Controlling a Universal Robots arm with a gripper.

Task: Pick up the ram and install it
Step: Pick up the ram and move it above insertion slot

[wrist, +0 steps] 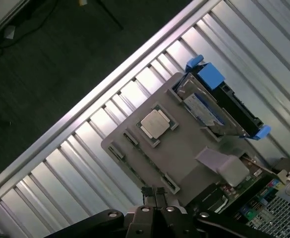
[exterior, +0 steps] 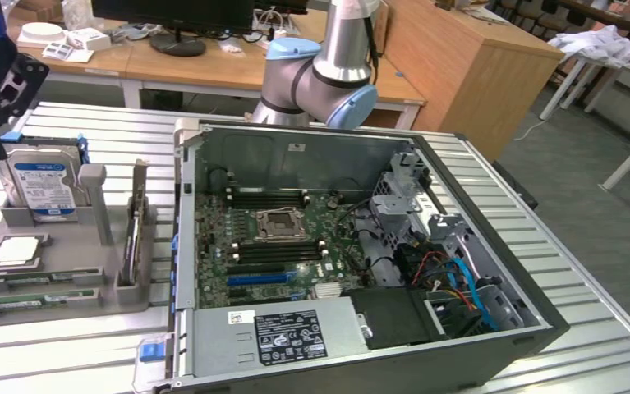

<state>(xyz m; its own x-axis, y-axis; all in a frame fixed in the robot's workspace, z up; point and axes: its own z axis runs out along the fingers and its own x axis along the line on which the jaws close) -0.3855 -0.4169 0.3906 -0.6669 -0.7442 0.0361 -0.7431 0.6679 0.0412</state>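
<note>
The counter (exterior: 62,361) is silver with a ribbed stripe pattern. The holder (exterior: 68,258) is plain grey, the hard drive (exterior: 43,185) carries a blue label and blue rails, the ram (exterior: 29,302) is green, the CPU chip (wrist: 156,124) silver, the gripper (wrist: 154,193) black.

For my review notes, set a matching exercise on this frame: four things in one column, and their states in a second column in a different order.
Things:
1. hard drive
2. processor chip
3. ram
4. gripper

States:
A. shut, holding nothing
B. green, standing on its long side along the gray holder's edge
C. standing upright in the holder
D. silver, lying flat on top of the holder

Pairs: 1-C, 2-D, 3-B, 4-A
</note>
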